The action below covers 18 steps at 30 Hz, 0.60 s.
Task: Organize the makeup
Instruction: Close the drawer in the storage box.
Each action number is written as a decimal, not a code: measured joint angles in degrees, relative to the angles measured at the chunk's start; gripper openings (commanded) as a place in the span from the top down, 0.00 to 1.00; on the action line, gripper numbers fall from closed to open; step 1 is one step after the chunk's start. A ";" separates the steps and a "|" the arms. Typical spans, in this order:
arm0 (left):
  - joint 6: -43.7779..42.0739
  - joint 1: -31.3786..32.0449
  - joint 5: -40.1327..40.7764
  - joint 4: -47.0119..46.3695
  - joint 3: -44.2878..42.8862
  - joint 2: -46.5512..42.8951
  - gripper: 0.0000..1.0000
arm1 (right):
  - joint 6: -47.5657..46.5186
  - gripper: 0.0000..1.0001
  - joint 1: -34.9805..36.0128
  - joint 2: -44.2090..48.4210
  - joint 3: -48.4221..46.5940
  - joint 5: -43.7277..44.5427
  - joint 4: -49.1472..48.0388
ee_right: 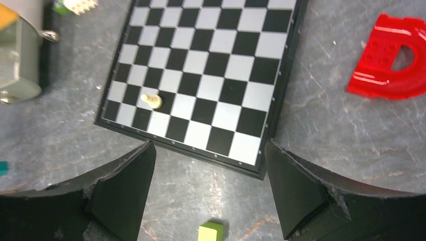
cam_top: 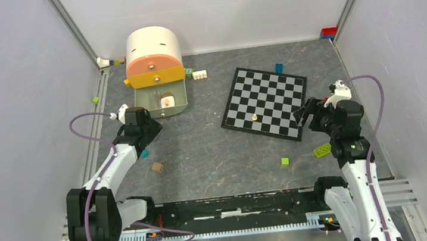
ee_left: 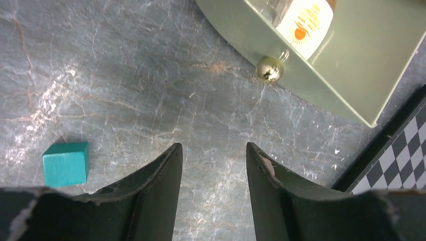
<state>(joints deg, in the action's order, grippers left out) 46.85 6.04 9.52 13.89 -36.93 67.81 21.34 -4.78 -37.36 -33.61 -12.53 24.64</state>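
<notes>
While the sachet [ee_left: 306,20] lies in the drawer [ee_left: 321,88], left gripper [ee_left: 213,146] part-spread, right gripper [ee_right: 208,144] wide, both empty

I am built of white-shelled links joined by blocky black joints. A lilac cable [cam_top: 81,119] loops loose along my left arm [cam_top: 111,167]. My right arm [cam_top: 358,183] carries one of the same colour, and a small green spot shows on its black joint. A white piece sits at each wrist. My left gripper [ee_left: 213,145] has two dark, matt, curved fingers [ee_left: 155,191] with chipped, pale edges. My right gripper [ee_right: 209,144] matches it, its rims just as scuffed.
</notes>
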 measured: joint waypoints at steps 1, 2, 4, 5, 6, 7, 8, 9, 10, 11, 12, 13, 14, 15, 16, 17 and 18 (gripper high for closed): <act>0.00 -0.09 0.20 -0.63 0.11 0.17 0.44 | 0.26 0.14 0.00 0.57 -0.52 -0.33 -0.31; 0.00 -0.17 0.48 -1.27 0.11 0.55 0.45 | 0.52 0.14 0.00 1.16 -1.14 -0.63 -0.37; 0.00 -0.26 0.76 -3.10 0.11 1.90 0.45 | 0.92 0.14 0.00 1.77 -2.34 -1.22 -0.15; 0.02 -0.33 0.85 -3.91 0.13 2.75 0.46 | 0.96 0.14 0.00 1.77 -3.37 -1.57 0.35; 0.02 -0.35 0.87 -4.70 0.13 3.58 0.46 | 0.96 0.14 0.00 1.75 -4.31 -1.88 0.63; 0.02 -0.35 0.85 -5.44 0.13 4.35 0.46 | 0.96 0.14 0.00 1.64 -5.90 -2.23 1.31; 0.02 -0.35 0.85 -5.99 0.11 4.87 0.46 | 0.90 0.13 0.00 1.44 -7.23 -2.54 1.66; 0.02 -0.35 0.85 -6.60 0.13 5.44 0.46 | 0.81 0.14 0.00 1.31 -8.74 -2.91 2.23; 0.02 -0.35 0.85 -7.21 0.11 5.95 0.46 | 0.66 0.13 0.00 1.31 -10.21 -3.17 2.78; 0.02 -0.35 0.85 -7.65 0.13 6.43 0.46 | 0.42 0.13 0.00 1.31 -11.80 -3.45 3.61; 0.02 -0.35 0.90 -8.07 0.13 6.78 0.46 | 0.31 0.13 0.00 1.31 -13.07 -3.61 4.07; 0.02 -0.35 0.94 -8.37 0.11 7.04 0.46 | 0.28 0.13 0.00 1.36 -14.01 -3.78 4.39; 0.02 -0.35 0.96 -8.63 0.13 7.30 0.45 | 0.31 0.14 0.00 1.46 -14.82 -3.85 4.74; 0.02 -0.35 0.98 -8.87 0.11 7.50 0.45 | 0.33 0.14 0.00 1.75 -15.32 -3.93 4.94; 0.02 -0.35 1.03 -9.27 0.11 7.76 0.45 | 0.39 0.14 0.00 2.05 -15.45 -3.93 5.09; 0.02 -0.35 1.09 -9.81 0.11 8.11 0.45 | 0.50 0.14 0.00 2.36 -15.45 -3.91 5.38; 0.02 -0.35 1.14 -10.16 0.11 8.48 0.45 | 0.68 0.14 0.00 2.47 -15.45 -3.89 5.88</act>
<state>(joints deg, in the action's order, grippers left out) 46.87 5.69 10.66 3.73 -36.82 76.29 22.02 -4.78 -34.89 -49.06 -16.43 30.52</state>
